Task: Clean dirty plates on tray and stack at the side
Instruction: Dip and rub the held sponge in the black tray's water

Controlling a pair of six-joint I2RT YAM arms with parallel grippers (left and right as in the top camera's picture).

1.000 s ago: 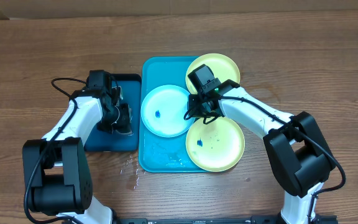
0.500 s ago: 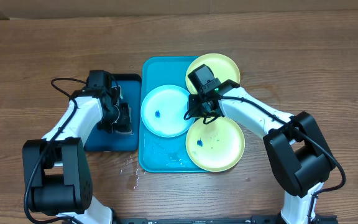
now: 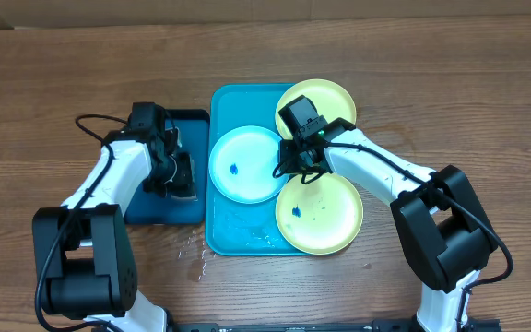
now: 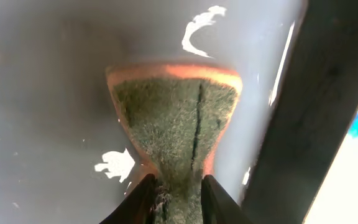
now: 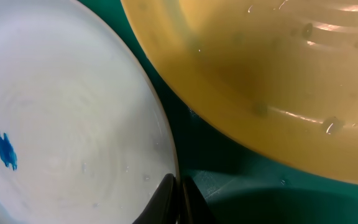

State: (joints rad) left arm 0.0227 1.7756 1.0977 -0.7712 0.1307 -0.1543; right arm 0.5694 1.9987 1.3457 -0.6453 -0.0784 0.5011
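Three plates lie on the turquoise tray [image 3: 240, 235]. The light blue plate [image 3: 247, 164] has a blue smear [image 5: 6, 151]. One yellow-green plate [image 3: 325, 100] sits at the back and another [image 3: 321, 214], with blue smears, at the front. My right gripper [image 5: 179, 193] is shut on the light blue plate's [image 5: 67, 124] right rim, between the two yellow plates. My left gripper [image 4: 178, 190] is over the dark-blue tray [image 3: 155, 207], partly open around a green sponge [image 4: 176, 118] with an orange edge.
The dark-blue tray's black rim [image 4: 316, 112] runs between the sponge and the turquoise tray. Drops of water [image 3: 192, 254] lie on the wooden table in front of the trays. A black cable [image 3: 90, 124] loops behind the left arm.
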